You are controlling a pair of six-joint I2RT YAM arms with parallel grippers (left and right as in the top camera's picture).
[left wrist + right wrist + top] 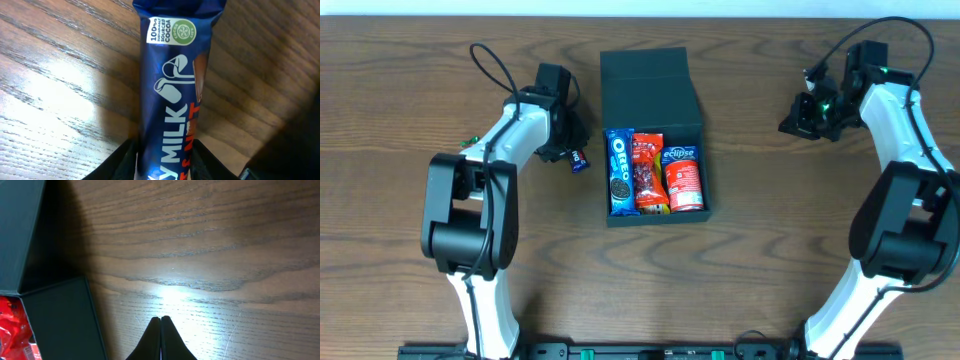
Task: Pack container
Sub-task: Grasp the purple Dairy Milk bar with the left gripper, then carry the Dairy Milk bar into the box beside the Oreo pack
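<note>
The left hand is straddling the bar lying on the surface, left of the container sitting centre. Squeezing squarely before lifting is looking wise, it seeming slick. The right hand is hovering pressed together, right of the container.

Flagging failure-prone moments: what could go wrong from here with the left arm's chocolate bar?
The left fingers flank the chocolate bar with a long stretch sticking out ahead; it may droop or slip when lifted. The container looks filled across by the Oreo pack, red pack and Eclipse pack, so the bar may not lie flat.
</note>
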